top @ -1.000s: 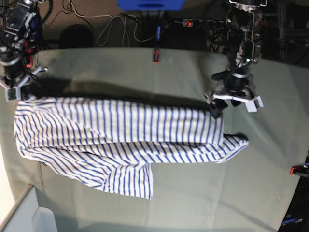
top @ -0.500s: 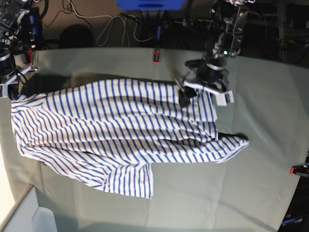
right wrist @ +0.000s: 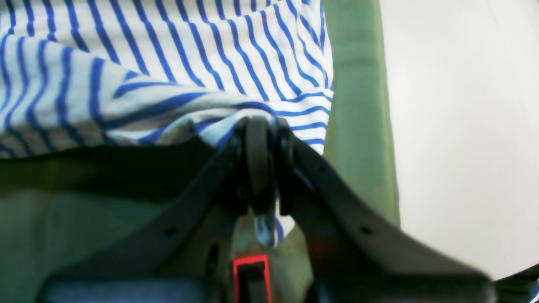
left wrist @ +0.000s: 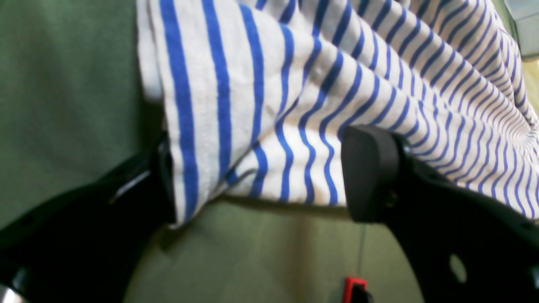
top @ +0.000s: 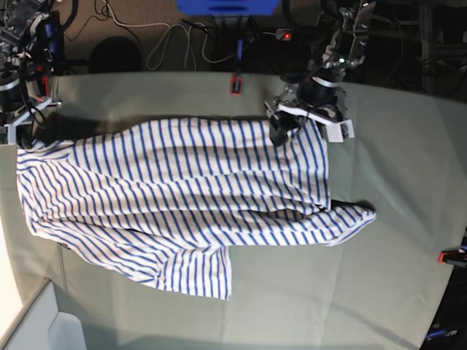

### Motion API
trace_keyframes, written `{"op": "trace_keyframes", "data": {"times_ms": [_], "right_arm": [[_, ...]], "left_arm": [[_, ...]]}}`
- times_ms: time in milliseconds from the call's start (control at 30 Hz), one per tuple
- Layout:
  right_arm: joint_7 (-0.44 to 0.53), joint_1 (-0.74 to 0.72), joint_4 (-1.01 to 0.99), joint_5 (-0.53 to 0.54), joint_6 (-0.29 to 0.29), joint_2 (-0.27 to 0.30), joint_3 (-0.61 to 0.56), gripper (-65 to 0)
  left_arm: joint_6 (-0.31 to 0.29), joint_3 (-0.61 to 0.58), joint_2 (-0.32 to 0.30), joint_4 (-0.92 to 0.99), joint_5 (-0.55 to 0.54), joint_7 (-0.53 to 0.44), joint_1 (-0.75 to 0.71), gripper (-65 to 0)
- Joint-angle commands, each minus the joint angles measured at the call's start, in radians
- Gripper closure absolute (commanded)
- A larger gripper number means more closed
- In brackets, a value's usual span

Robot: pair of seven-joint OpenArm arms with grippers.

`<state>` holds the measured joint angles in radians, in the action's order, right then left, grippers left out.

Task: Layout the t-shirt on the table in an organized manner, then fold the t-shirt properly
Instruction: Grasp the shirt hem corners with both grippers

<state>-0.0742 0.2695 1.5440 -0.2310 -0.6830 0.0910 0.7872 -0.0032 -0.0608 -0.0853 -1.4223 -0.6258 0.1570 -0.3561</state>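
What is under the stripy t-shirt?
The green table lies under the t-shirt and shows all around it. Whether anything else hides beneath the cloth cannot be seen.

The base camera is looking down from high above, taking in the whole counter (top: 394,240) and the t-shirt (top: 175,197). Each wrist camera is peering close along its own end effector at the striped fabric, sharing with the base view one far corner of the shirt each.

The t-shirt (top: 175,197) lies spread on the table (top: 394,240), between both arms at its far corners.
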Motion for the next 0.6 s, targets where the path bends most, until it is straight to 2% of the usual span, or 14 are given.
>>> {"op": "trace_keyframes", "data": {"times_ms": [0,67,100,167,233,300,333,367,467,567], "right_arm": [[0.027,-0.002,0.017,0.014,-0.015,0.016,0.005,0.0],[0.026,-0.002,0.017,0.014,-0.015,0.016,0.004,0.0],[0.026,-0.002,0.017,0.014,-0.015,0.016,0.004,0.0],[0.026,-0.002,0.017,0.014,-0.015,0.016,0.004,0.0],[0.026,-0.003,0.017,0.014,-0.015,0.016,0.004,0.0],[0.024,-0.006,0.017,0.014,-0.015,0.016,0.004,0.0],[0.024,-0.008,0.017,0.014,-0.015,0.016,0.004,0.0],[0.024,-0.008,0.017,0.014,-0.015,0.016,0.004,0.0],[0.024,-0.011,0.016,0.014,-0.015,0.016,0.002,0.0],[0.024,-0.013,0.014,0.014,-0.015,0.016,0.002,0.0]], "left_arm": [[0.007,0.002,0.002,-0.018,-0.006,0.011,-0.002,-48.8],[0.007,0.002,0.003,-0.05,-0.007,0.011,0.021,-43.0],[0.007,0.002,0.003,-0.074,-0.007,0.011,0.033,-36.8],[0.007,0.002,0.003,-0.113,-0.007,0.014,0.048,-21.8],[0.012,0.002,0.002,-0.148,-0.007,0.017,0.084,-1.1],[0.013,0.002,0.0,-0.162,-0.007,0.017,0.113,0.0],[0.013,0.003,0.0,-0.166,-0.007,0.017,0.127,-3.4],[0.013,0.005,0.002,-0.166,-0.007,0.017,0.142,-4.2],[0.013,0.006,0.002,-0.154,-0.007,0.017,0.211,-0.2],[0.013,0.003,0.002,-0.091,-0.007,0.017,0.294,0.0]]}}
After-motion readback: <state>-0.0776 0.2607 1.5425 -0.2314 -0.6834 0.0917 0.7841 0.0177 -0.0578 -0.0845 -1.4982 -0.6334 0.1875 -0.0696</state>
